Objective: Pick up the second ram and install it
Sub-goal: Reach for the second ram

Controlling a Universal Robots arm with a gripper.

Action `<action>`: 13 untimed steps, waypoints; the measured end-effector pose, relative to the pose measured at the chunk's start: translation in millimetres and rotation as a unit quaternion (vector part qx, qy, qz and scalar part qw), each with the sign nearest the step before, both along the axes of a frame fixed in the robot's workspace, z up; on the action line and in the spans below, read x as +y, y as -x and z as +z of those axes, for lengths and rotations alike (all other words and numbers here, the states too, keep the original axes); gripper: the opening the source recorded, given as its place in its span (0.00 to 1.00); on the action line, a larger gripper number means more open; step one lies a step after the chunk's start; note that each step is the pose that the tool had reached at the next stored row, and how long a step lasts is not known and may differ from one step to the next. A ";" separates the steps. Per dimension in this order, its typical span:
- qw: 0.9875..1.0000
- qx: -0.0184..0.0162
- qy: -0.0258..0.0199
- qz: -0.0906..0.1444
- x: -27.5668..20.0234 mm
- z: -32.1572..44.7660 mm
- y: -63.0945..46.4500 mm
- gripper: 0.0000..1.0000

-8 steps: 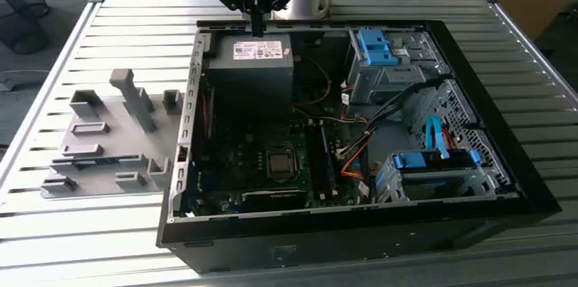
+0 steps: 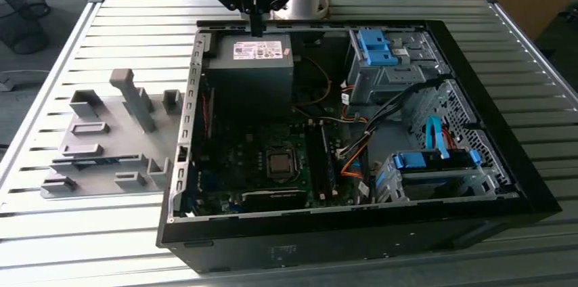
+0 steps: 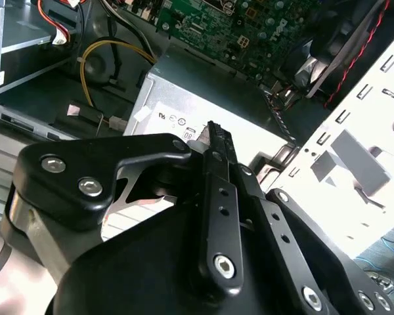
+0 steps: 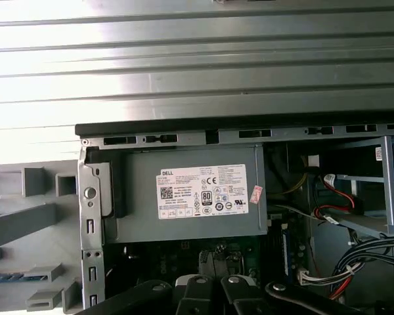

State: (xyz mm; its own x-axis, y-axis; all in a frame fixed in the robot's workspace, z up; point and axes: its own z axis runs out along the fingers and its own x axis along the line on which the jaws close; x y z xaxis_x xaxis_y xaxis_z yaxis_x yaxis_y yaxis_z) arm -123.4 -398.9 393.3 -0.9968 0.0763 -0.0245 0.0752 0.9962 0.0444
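Note:
The second ram [image 2: 93,161] is a thin blue-green stick lying in a groove of the grey holder tray [image 2: 108,114], at the exterior view's left of the computer case. In the first wrist view the second ram [image 4: 4,277] shows as a bluish strip in the tray. My gripper [image 2: 257,28] hangs over the case's far rim, above the grey power supply [image 2: 248,63], well away from the stick. Its black fingers [image 3: 213,141] stand together, shut, with nothing between them. The long black memory slots [image 2: 321,158] lie on the motherboard in the middle of the case.
The open black case [image 2: 194,131] has metal walls standing up around the motherboard. Blue drive cages [image 2: 380,47] and cable bundles [image 2: 361,151] fill its side toward the exterior view's right. Upright grey blocks [image 2: 135,97] rise from the holder tray. Everything sits on a slatted metal table [image 2: 54,233].

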 end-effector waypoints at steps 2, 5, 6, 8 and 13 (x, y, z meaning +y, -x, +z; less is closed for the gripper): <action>1.000 0.000 0.000 0.000 0.0 0.0 0.7 0.10; 1.000 0.000 0.000 0.000 0.0 0.0 1.9 0.10; 1.000 0.000 0.000 0.000 0.0 0.0 2.3 0.10; 1.000 0.000 0.000 0.000 0.0 0.0 3.1 0.10; 1.000 0.000 0.000 0.000 0.0 -0.1 4.7 0.10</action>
